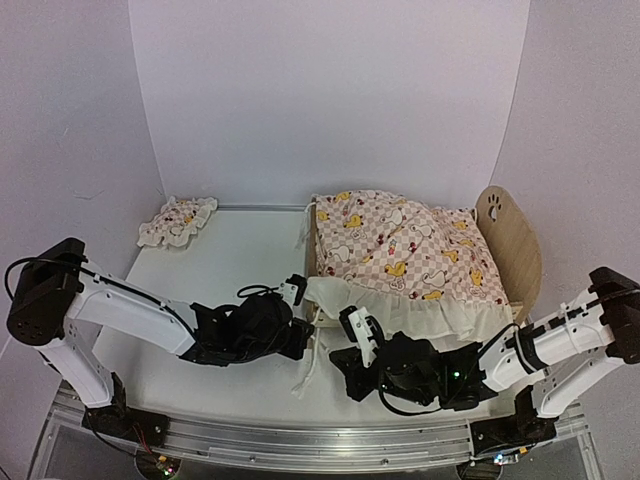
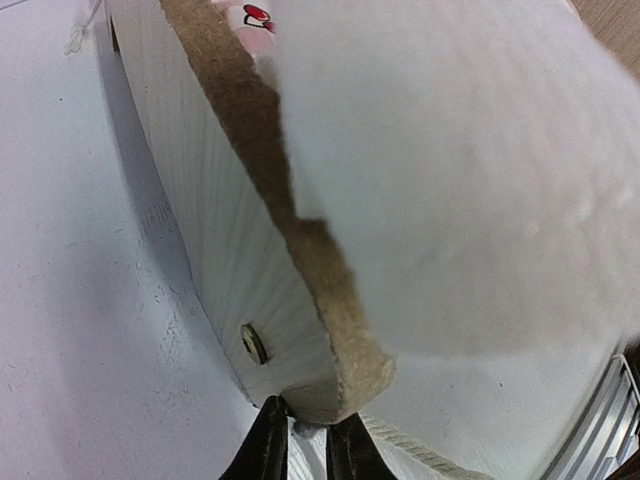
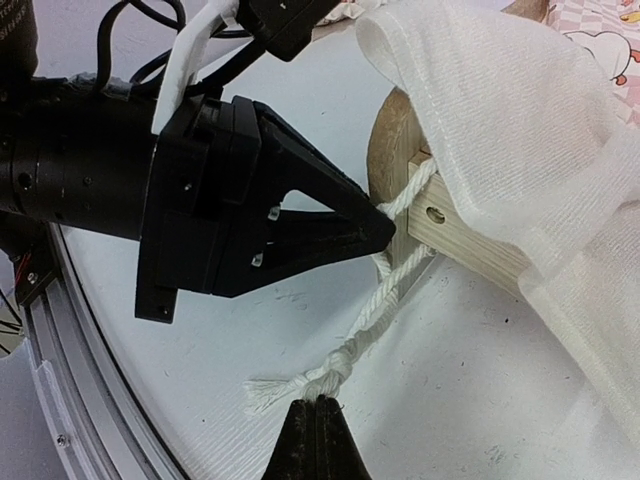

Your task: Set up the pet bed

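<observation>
I read the left gripper [image 3: 384, 230] as narrowed to a slim gap. Its black fingertips sit against the white twisted cord [image 3: 385, 300] where the cord leaves the near corner of the small light plywood pet bed [image 1: 510, 240]. I cannot tell whether the cord is pinched. The right gripper [image 3: 315, 410] is fully closed, its tips in the air, clear of the knotted end of the same cord on the white table [image 1: 230, 260]. The bed stands centre-right, its paw-print headboard to the right, under the pink checkered duck-print ruffled cover [image 1: 400, 245]. Only the right wrist view shows the cord's knot. The left wrist view shows the frame's rounded corner just above the left gripper's fingers [image 2: 268, 450]. Only the top view shows the small ruffled pillow [image 1: 178, 220] whole, well apart at far left.
</observation>
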### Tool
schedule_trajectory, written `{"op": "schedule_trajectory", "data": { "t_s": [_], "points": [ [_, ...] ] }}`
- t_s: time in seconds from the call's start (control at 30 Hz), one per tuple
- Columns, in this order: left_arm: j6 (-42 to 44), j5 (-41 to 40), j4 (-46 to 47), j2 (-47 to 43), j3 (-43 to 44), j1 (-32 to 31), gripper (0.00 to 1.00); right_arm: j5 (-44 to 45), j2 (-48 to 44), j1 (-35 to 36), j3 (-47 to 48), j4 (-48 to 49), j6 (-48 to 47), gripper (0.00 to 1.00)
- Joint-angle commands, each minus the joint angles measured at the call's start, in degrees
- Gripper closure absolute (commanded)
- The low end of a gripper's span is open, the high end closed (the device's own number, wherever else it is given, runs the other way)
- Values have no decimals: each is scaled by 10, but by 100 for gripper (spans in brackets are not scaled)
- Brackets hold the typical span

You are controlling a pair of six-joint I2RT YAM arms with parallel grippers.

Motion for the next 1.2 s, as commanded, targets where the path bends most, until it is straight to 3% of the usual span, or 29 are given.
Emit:
{"op": "schedule_trajectory", "data": {
  "t_s": [0.0,0.2,0.57,0.93,1.07,1.17],
  "points": [
    [3,-11,-18,-27,28,0,88,-2,-19,3,-2,34,-3,100],
    [7,-2,-38,-30,46,-5,99,8,-13,3,6,34,2,100],
    [-23,47,-52,-82,26,-13,100,53,38,-36,38,72,0,100],
    [-25,107,-52,-89,32,-14,100,-26,116,-78,35,245,-128,100],
    [-28,125,-52,-99,29,-14,100,-94,147,-103,46,278,-167,100],
    [-29,131,-52,-107,25,-14,100,-131,171,-113,24,361,-212,100]
  ]
}}
